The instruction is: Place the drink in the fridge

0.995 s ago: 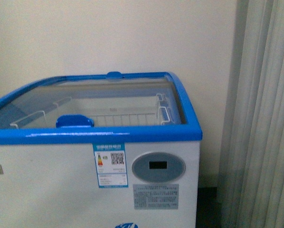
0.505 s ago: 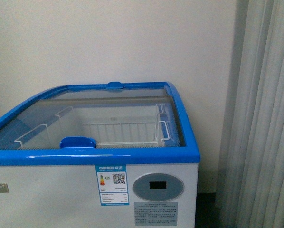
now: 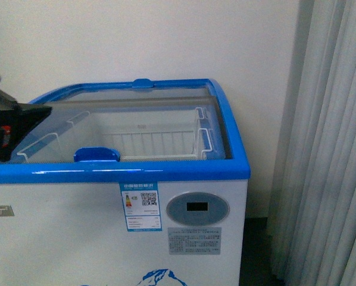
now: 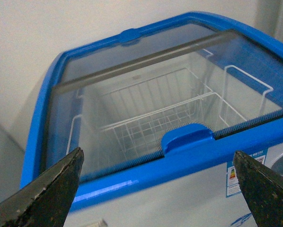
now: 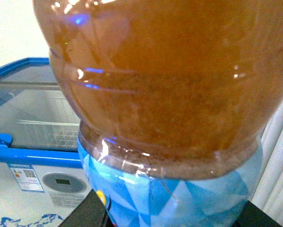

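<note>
The fridge (image 3: pixel 190 170) is a white chest freezer with a blue rim, a curved glass lid and an oval grey display (image 3: pixel 197 208). The lid's blue handle (image 3: pixel 96 154) sits at the front rim, and a white wire basket (image 3: pixel 154 143) shows through the glass. My left gripper (image 3: pixel 23 116) is open at the fridge's left end, above the rim. In the left wrist view its fingers (image 4: pixel 51 194) stand wide apart over the front rim (image 4: pixel 132 175). My right gripper (image 5: pixel 170 218) is shut on the drink (image 5: pixel 165 94), whose amber liquid and blue label fill that view. The cap is hidden.
A grey-white curtain (image 3: pixel 327 149) hangs to the right of the fridge, and a plain wall stands behind it. In the right wrist view the fridge (image 5: pixel 18 156) lies to one side of the drink and beyond it.
The front view has shifted, so the fridge shows a little differently in the frame. My left gripper has come into the front view at the left edge.
</note>
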